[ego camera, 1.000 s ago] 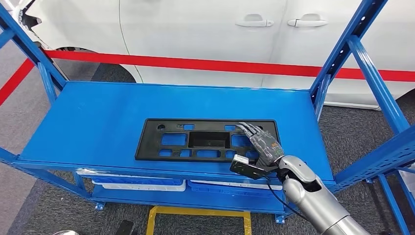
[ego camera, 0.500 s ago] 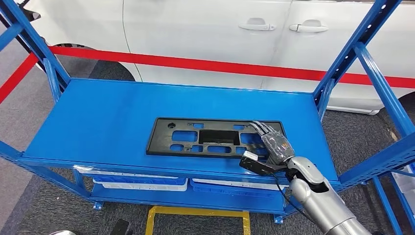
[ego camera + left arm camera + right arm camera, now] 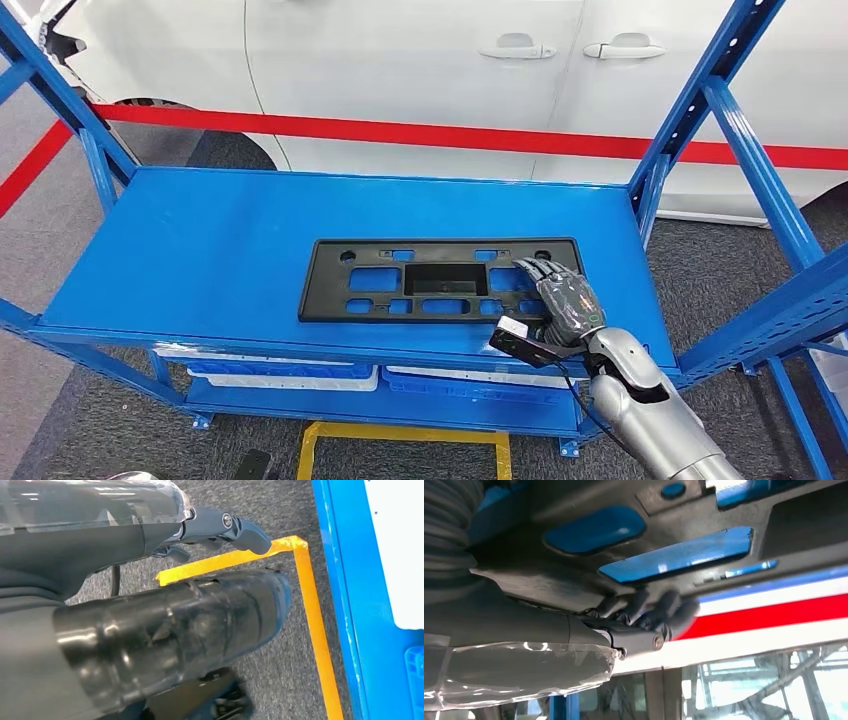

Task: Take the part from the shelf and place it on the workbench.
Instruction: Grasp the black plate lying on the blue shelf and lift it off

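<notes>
The left hand (image 3: pixel 150 630) hung low beside the shelf, over grey carpet and a strip of yellow floor tape (image 3: pixel 312 605). Its fingers (image 3: pixel 220 527) were curled in a little and nothing lay in them, though from that close, turned view I could not tell for certain how far open it was.

On the blue shelf (image 3: pixel 200 250) the part (image 3: pixel 440 280), a flat black plastic frame with cut-out windows, lay flat toward the near edge, a bit right of the middle. Farther right, the right hand (image 3: pixel 562 295) lay palm-down on the right end of the part, its fingers bent down toward the frame and pointing toward the far side. In the right wrist view the dark fingertips (image 3: pixel 664 610) pressed against the black plastic beside the blue windows. I saw no finger hooked under the edge, so the hand touched the part rather than gripped it. The silver right arm (image 3: pixel 640 410) came up from the near right corner.

Behind the shelf ran a red barrier tape (image 3: pixel 400 130) and the side of a white car (image 3: pixel 400 60).

Compared with half a second earlier, the whole view had shifted slightly, which looked like the camera moving. The part and the right hand sat in the same relation to each other, and the part was still down flat on the shelf.
</notes>
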Controlling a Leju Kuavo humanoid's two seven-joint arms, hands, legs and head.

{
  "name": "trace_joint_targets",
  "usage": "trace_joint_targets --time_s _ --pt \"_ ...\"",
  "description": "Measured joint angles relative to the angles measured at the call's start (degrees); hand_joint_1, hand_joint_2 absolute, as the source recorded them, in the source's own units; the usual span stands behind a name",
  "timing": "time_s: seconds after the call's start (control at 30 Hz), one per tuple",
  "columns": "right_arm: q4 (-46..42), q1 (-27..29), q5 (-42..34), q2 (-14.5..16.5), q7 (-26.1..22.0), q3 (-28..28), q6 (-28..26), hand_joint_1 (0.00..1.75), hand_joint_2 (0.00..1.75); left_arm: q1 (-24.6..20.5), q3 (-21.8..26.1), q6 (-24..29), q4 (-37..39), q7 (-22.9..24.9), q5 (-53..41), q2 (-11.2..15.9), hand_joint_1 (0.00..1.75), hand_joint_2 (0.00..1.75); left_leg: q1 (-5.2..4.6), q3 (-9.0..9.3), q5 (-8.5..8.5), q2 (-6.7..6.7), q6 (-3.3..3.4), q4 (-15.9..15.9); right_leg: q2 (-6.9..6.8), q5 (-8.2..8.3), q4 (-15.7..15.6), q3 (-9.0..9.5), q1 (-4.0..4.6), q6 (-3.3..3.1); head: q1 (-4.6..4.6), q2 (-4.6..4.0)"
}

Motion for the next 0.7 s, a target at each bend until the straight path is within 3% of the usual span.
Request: trace_joint_targets --time_s 0.03,0.07,0.1,0.17,0.2,0.33,0.4,0.47,0.5,0.53,0.57,0.63,0.7 --pt "0.04 0.23 0.28 0.13 -0.03 -0.13 -0.53 1.73 1.75 0.03 0.00 0.00 0.00 0.01 0.05 0.00 0.00 0.00 0.00 -0.03 0.58 0.01 -0.01 0.19 0.02 -0.05 0.10 0.00 0.02 0.00 0.01 0.00" --pt "0.06 0.44 0.54 0.24 -0.10 -0.30 -1.09 1.72 1.75 0.04 0.00 0.00 0.00 0.01 0.09 0.01 0.00 0.00 0.01 1.04 2.20 0.01 0.07 -1.90 0.06 -0.11 0.22 0.04 0.02 0.05 0.00 0.01" --pt "0.05 0.61 0.75 0.35 -0.19 -0.51 -1.57 1.72 1.75 0.01 0.00 0.01 0.00 0.02 0.13 0.01 0.00 0.00 0.00 2.95 4.31 0.02 0.22 -5.71 0.10 -0.22 0.34 0.10 0.02 0.14 0.00 0.00" --pt "0.02 0.93 0.99 0.55 -0.42 -1.07 -2.34 1.71 1.75 -0.10 0.00 0.02 0.00 0.02 0.15 0.02 0.00 0.00 -0.13 6.48 6.84 -0.02 0.67 -12.79 0.18 -0.39 0.56 0.10 0.21 0.50 0.01 0.00" --pt "0.01 1.08 1.03 0.62 -0.49 -1.36 -2.56 1.72 1.75 -0.12 0.00 0.03 0.00 0.03 0.16 0.02 0.00 0.00 -0.22 7.29 7.16 -0.05 0.89 -14.54 0.20 -0.40 0.60 0.06 0.30 0.74 0.02 0.00" --pt "0.00 1.59 1.10 0.70 -0.71 -2.30 -2.87 1.71 1.75 -0.06 0.04 0.04 0.00 0.10 0.16 0.01 0.00 0.00 -0.06 7.66 7.61 0.02 2.17 -15.81 0.23 -0.72 0.79 -0.03 0.39 1.95 0.03 -0.01" --pt "0.00 1.92 1.11 0.72 -0.91 -2.72 -2.90 1.73 1.75 -0.17 0.06 0.03 0.00 0.10 0.17 -0.01 0.00 0.00 0.14 7.75 7.96 0.14 2.83 -16.25 0.23 -3.50 4.94 -1.86 0.24 2.41 0.05 -0.01" --pt "-0.04 2.43 1.16 0.75 -1.14 -3.07 -3.10 1.75 1.75 -0.15 0.08 0.02 0.00 0.10 0.20 -0.01 0.00 0.00 0.08 7.62 7.99 0.17 3.05 -16.25 0.22 -7.17 12.56 -5.40 0.09 2.74 0.04 -0.01" --pt "-0.11 2.73 1.34 0.77 -1.24 -3.28 -3.39 1.75 1.75 -0.10 0.09 0.02 0.00 0.11 0.21 -0.01 0.00 0.00 0.06 7.61 7.97 0.18 3.08 -16.22 0.21 -8.00 15.44 -6.75 0.02 2.87 0.04 -0.01" --pt "-0.26 3.02 1.62 0.78 -1.31 -3.51 -3.80 1.75 1.75 -0.08 0.11 0.02 0.00 0.13 0.22 -0.01 0.00 0.00 0.06 7.63 7.95 0.16 3.08 -16.19 0.20 -7.69 16.31 -7.15 -0.06 2.94 0.04 -0.01" --pt "-0.54 3.33 1.98 0.79 -1.37 -3.80 -4.34 1.75 1.75 -0.07 0.13 0.02 0.00 0.14 0.23 -0.02 0.00 0.00 0.07 7.70 7.91 0.11 3.05 -16.14 0.18 -6.28 14.85 -6.40 -0.14 2.95 0.04 -0.01" --pt "-1.44 3.92 2.68 0.80 -1.42 -4.56 -5.60 1.75 1.75 -0.08 0.14 0.02 0.00 0.15 0.27 -0.07 0.00 0.00 0.07 7.76 7.70 -0.05 2.82 -15.89 0.13 -2.44 7.14 -2.59 -0.24 2.70 0.05 -0.02" --pt "-2.71 4.58 3.44 0.88 -1.33 -5.43 -6.86 1.75 1.75 -0.09 0.17 0.05 0.00 0.14 0.34 -0.11 0.00 0.00 -0.12 7.52 7.43 -0.20 2.32 -15.41 0.14 -0.69 1.46 -0.01 -0.03 2.24 0.03 -0.02"
